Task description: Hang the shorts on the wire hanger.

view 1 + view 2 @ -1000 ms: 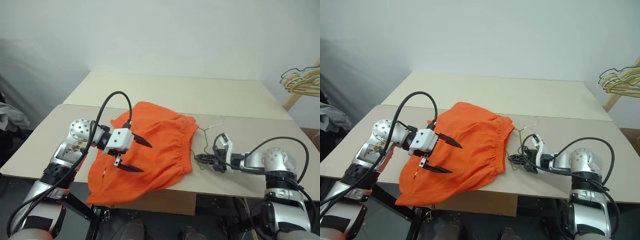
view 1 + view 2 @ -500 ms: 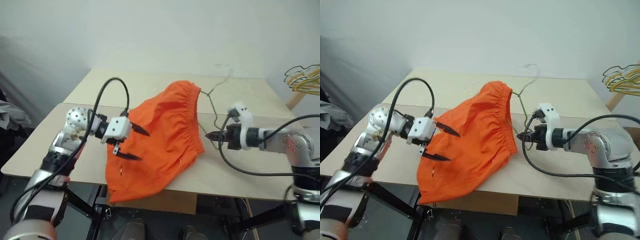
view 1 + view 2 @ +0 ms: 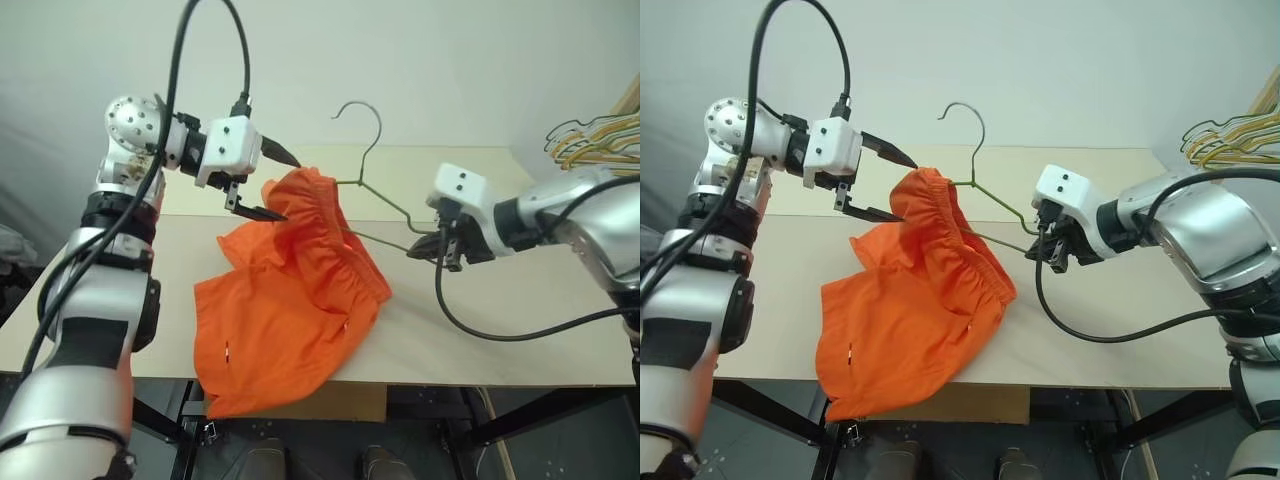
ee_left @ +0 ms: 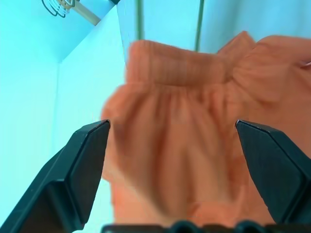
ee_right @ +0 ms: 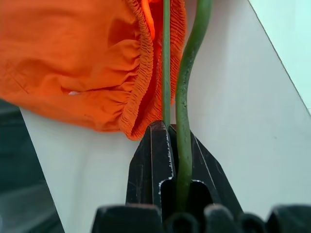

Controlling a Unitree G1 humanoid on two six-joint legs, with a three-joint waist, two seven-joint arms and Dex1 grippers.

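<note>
Orange shorts [image 3: 290, 300], a second ago flat on the worktop [image 3: 520, 320], now drape the lifted wire hanger [image 3: 375, 205], right jaws [image 3: 425, 248] clamping its wire at three o'clock, left jaws [image 3: 278, 185] wide at nine o'clock.

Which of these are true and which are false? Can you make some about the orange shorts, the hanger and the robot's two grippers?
1. The right gripper is shut on the hanger. True.
2. The left gripper holds the shorts. False: its fingers are wide open beside the waistband, gripping nothing.
3. The shorts lie flat on the table. False: the waistband end is lifted on the hanger, and the rest trails down to the table.
4. The hanger's hook points up. True.
5. More hangers hang off to the robot's right. True.
6. The shorts are blue. False: they are bright orange.
</note>
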